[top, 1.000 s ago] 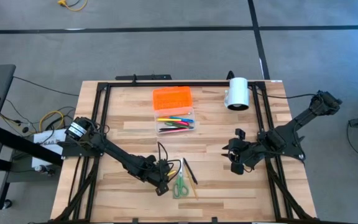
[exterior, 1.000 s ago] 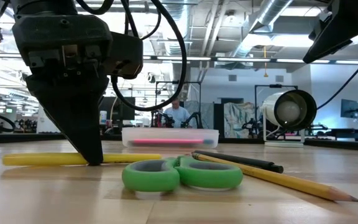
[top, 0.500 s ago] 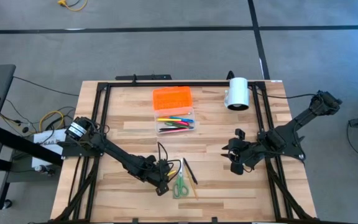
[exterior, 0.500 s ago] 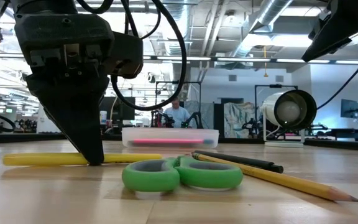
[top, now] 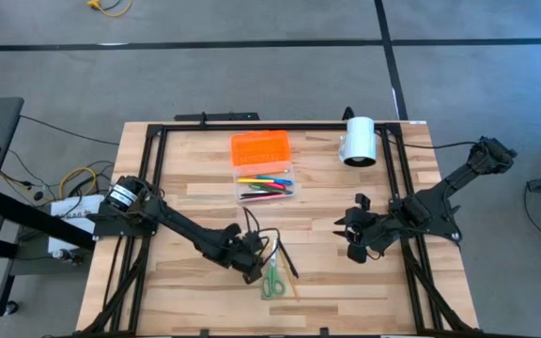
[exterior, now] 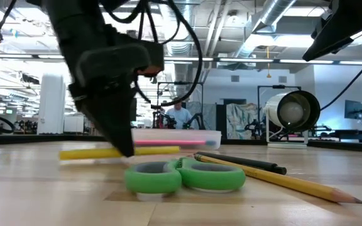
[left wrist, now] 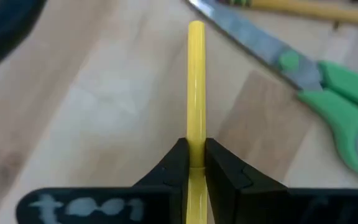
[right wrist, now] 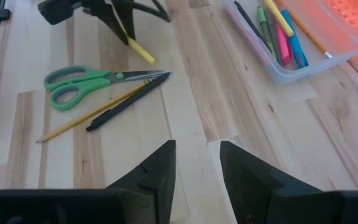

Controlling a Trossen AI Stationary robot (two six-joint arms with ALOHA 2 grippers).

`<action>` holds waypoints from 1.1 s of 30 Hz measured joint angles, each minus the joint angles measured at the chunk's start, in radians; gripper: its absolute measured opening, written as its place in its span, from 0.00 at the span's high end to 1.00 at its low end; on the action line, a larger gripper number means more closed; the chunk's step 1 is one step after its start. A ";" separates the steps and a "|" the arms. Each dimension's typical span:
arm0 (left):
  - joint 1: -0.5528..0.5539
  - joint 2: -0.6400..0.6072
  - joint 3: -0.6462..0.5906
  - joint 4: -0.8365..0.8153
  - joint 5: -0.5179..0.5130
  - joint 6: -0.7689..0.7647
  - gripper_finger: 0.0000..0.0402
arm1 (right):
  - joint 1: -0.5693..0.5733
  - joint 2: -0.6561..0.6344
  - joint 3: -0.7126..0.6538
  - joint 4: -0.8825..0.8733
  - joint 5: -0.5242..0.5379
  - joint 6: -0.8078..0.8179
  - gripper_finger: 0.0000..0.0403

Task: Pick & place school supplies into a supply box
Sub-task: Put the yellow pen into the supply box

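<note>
A bench of pale wooden planks with a black frame is seen from above, standing on a grey floor crossed by dark lines. In the low view a large workshop hall with ceiling ducts is seen beyond, and a person is seated far back. Some white lettering can be made out on the left gripper.

The left gripper is lowered at the bench's near middle, its jaws clenched on a yellow pen that sticks out forward between them. Just beside it lie green-handled scissors, a black pen and a yellow pencil. The clear supply box, with coloured pens inside, is set well apart towards the far side, touching its orange lid. A white cylinder lies to the right. The right gripper is held over the bench's right part, jaws released and empty.
</note>
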State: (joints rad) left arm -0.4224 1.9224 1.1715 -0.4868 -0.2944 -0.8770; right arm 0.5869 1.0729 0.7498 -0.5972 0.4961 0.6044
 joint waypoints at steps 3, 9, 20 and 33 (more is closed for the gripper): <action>0.020 0.000 0.032 -0.024 -0.002 0.023 0.94 | 0.000 0.000 0.000 0.000 0.000 0.009 0.71; 0.070 -0.001 0.124 -0.115 -0.041 0.117 0.95 | 0.000 0.000 0.000 0.000 0.000 0.017 0.71; 0.251 -0.005 0.261 -0.216 -0.112 0.410 0.95 | 0.000 0.000 0.000 0.000 0.001 0.017 0.71; 0.517 -0.005 0.267 -0.185 -0.106 0.700 0.94 | 0.000 0.000 0.000 0.007 0.007 0.047 0.71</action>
State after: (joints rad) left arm 0.0949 1.9171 1.4384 -0.6718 -0.4005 -0.1766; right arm 0.5869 1.0730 0.7498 -0.5900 0.5031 0.6518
